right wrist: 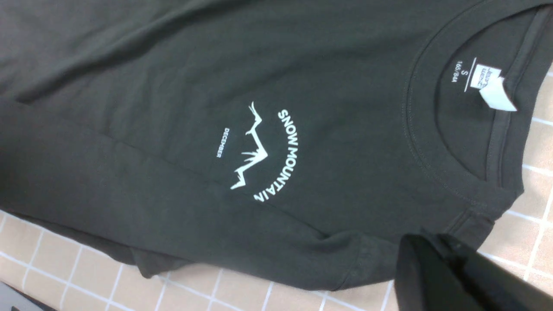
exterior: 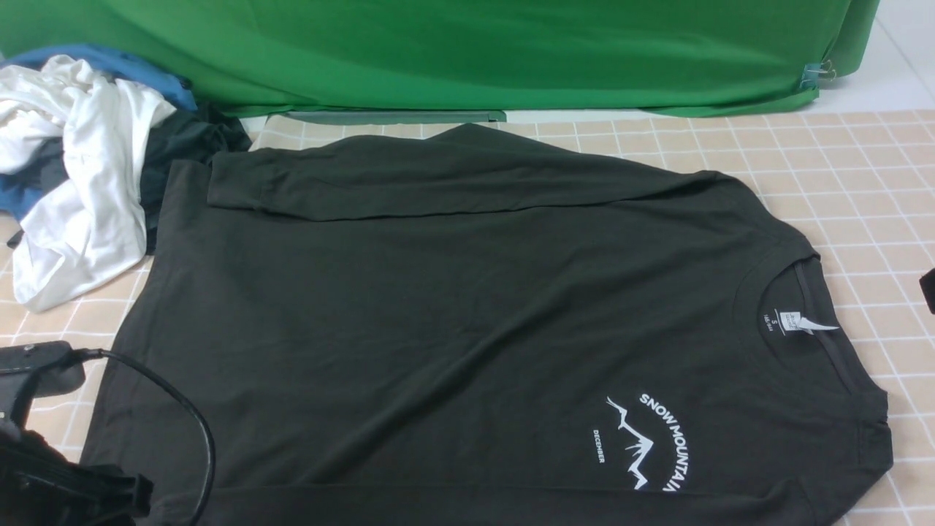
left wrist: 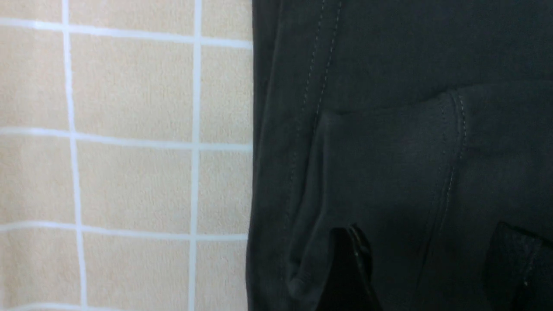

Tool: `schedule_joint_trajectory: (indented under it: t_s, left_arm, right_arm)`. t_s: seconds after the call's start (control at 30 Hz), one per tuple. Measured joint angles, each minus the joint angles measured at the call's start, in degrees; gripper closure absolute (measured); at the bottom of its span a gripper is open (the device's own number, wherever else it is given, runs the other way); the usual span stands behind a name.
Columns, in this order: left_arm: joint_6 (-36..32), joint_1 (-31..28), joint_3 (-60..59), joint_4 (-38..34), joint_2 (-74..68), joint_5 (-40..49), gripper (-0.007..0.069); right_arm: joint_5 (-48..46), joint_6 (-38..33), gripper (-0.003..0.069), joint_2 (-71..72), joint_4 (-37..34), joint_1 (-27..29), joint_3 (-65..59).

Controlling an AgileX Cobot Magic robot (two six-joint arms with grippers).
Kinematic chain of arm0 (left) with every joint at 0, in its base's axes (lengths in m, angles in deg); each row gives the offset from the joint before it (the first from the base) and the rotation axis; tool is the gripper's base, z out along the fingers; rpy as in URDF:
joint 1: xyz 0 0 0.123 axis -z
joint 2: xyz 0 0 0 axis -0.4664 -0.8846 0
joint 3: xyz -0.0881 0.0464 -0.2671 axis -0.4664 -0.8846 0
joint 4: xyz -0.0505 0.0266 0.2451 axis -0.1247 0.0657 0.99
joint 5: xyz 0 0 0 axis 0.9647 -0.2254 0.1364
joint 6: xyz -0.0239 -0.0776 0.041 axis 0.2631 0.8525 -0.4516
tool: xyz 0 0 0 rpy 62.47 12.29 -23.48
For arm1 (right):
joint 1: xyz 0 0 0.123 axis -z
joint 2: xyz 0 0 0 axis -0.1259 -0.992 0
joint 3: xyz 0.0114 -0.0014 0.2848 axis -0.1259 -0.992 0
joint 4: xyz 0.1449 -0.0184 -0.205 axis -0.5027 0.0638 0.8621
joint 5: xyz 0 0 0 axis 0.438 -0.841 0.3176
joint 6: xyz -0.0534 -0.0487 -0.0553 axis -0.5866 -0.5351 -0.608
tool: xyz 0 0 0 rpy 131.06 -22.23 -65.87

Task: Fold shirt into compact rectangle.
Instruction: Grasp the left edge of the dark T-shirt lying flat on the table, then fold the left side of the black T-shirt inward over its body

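In the front view we see the black shirt spread flat on the checked table cover, its collar toward the right and one sleeve folded across its far edge.

In the left wrist view our left gripper stands spread over a stitched cuff, with its fingertips apart.

In the right wrist view our right gripper is pressed together near the shirt's shoulder.

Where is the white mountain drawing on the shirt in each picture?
Front view: mountain print low on the right of the shirt.
Left wrist view: not in it; only a stitched shirt edge shows.
Right wrist view: near the middle.
Shared landmark: the beige checked cloth under the shirt, in all three views.
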State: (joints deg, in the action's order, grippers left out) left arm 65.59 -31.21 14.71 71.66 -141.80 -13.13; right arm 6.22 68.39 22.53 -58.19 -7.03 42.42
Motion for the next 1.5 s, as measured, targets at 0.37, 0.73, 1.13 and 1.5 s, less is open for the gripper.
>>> schedule_joint_trajectory:
  t_s: [0.37, 0.73, 1.13, 1.5]
  left_arm:
    - [-0.1, 0.0, 0.0, 2.0, -5.5, -5.7, 0.0221]
    - [-0.1, 0.0, 0.0, 2.2, -15.4, -12.1, 0.0227]
    - [-0.1, 0.0, 6.4, 1.8, -14.8, -2.5, 0.0589]
    - [-1.8, 0.0, 17.6, -0.4, -4.9, -2.6, 0.0590]
  right_arm:
    - [-0.2, 0.0, 0.0622, 0.7, -0.2, 0.0, 0.0]
    - [-0.2, -0.3, 0.0622, 0.9, -0.2, 0.0, 0.0]
    - [0.1, -1.3, 0.0622, 1.2, -0.3, 0.0, 0.0]
    - [0.9, -1.3, 0.0620, 1.2, -0.9, 0.0, 0.0]
